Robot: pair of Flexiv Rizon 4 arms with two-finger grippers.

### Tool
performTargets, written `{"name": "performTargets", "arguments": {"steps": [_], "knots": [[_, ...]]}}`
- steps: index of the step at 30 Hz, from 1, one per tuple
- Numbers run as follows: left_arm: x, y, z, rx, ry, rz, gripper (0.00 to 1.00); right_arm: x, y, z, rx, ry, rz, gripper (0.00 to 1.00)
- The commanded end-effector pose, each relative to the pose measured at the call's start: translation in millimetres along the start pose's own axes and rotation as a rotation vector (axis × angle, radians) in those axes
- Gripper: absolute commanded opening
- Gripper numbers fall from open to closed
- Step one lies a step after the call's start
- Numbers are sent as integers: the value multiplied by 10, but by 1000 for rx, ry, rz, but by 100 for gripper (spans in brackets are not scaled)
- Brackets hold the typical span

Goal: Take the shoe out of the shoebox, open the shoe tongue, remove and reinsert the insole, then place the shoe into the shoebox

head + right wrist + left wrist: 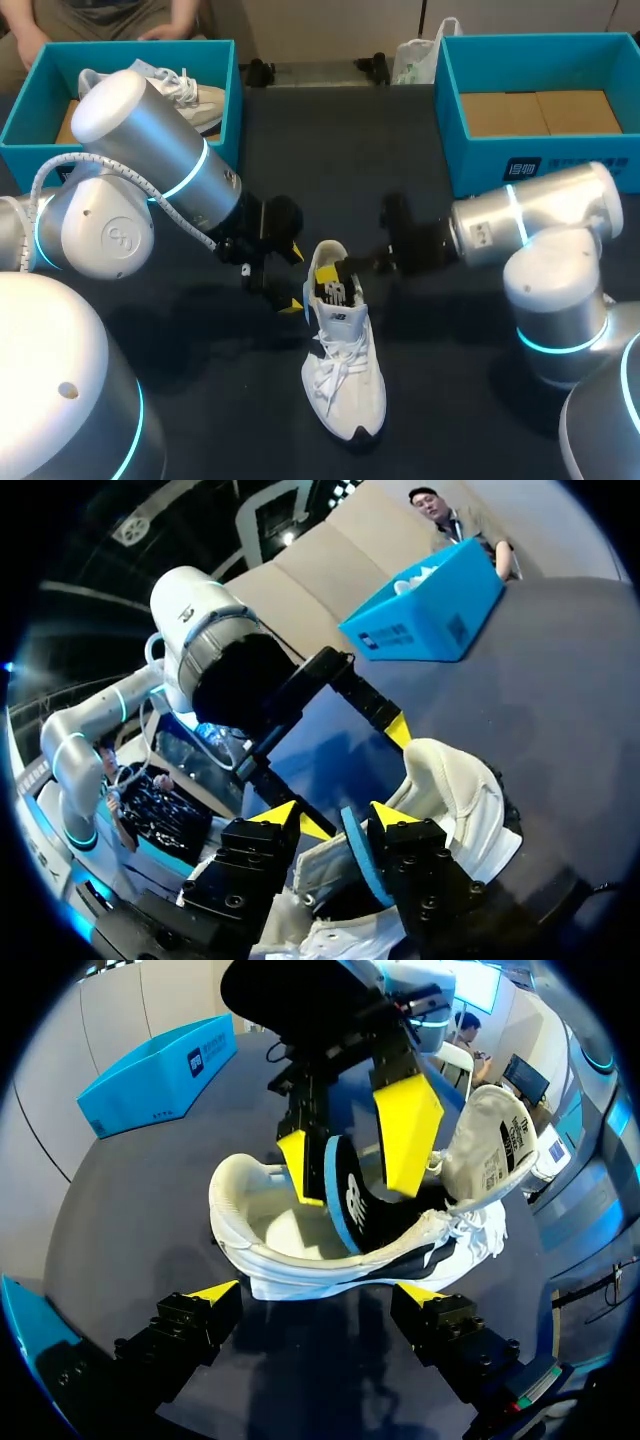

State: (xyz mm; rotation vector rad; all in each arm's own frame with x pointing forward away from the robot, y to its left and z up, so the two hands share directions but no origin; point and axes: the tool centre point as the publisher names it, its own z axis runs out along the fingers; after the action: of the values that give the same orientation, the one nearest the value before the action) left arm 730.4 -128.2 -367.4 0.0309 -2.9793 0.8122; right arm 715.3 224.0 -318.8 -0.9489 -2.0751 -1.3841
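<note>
A white lace-up sneaker (pixel 345 385) lies in the middle of the dark table (pixel 450 420), outside both boxes, toe near and heel far. Its tongue (pixel 495 1150) is folded towards the toe. A black insole with a blue edge (pixel 350 1200) stands on edge in the shoe's opening, right at the right gripper (pixel 335 815), which reaches in from the right. That claw is not clamped on the insole. The left gripper (pixel 318 1295) sits just beside the shoe's left side, its claw spread wide and holding nothing. A blue rectangular box (pixel 225 75) at the far left holds another white shoe (pixel 195 95). A second blue box (pixel 480 150) stands at the far right.
</note>
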Motion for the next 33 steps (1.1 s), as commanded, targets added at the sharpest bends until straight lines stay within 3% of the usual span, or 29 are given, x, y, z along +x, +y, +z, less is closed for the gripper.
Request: {"name": "performTargets", "arguments": {"steps": [1,9,14,17,24,26,28,29,33], "knots": [[-1,1,10,0,0,1,100,-22,100,-125,142,18,18,44],[-1,1,10,0,0,1,100,-46,161,-276,251,14,59,45],[-135,43,-309,-14,7,33,100,-87,228,-412,291,-6,82,44],[-241,102,-607,-21,18,55,100,-135,292,-554,311,-46,110,43],[-377,255,-1187,-47,24,173,100,-224,475,-870,351,-215,198,38],[-418,300,-1329,-55,27,207,100,-227,535,-926,360,-272,214,33],[-479,348,-1469,-61,12,217,100,-224,598,-972,360,-298,221,19],[-511,373,-1555,-62,5,230,100,-219,633,-992,363,-322,229,0],[-680,486,-1943,-22,4,253,100,-180,774,-1018,378,-434,248,0]]}}
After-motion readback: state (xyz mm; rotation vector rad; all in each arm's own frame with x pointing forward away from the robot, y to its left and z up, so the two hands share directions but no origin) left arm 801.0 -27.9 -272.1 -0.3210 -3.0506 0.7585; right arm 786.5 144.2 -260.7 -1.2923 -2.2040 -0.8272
